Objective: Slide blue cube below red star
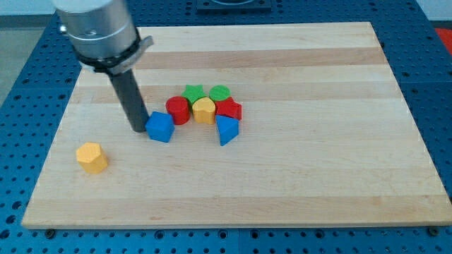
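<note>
The blue cube (160,127) lies on the wooden board left of the cluster. The red star (229,109) sits at the cluster's right side, up and to the right of the cube. My tip (138,130) is on the board right against the cube's left side. Between cube and star are a red cylinder (178,110) and a yellow rounded block (204,110). A blue triangular block (226,130) lies just below the red star.
A green star (193,93) and a green round block (219,93) sit at the top of the cluster. A yellow hexagonal block (92,156) lies alone at the lower left. The board's edge (233,224) borders a blue perforated table.
</note>
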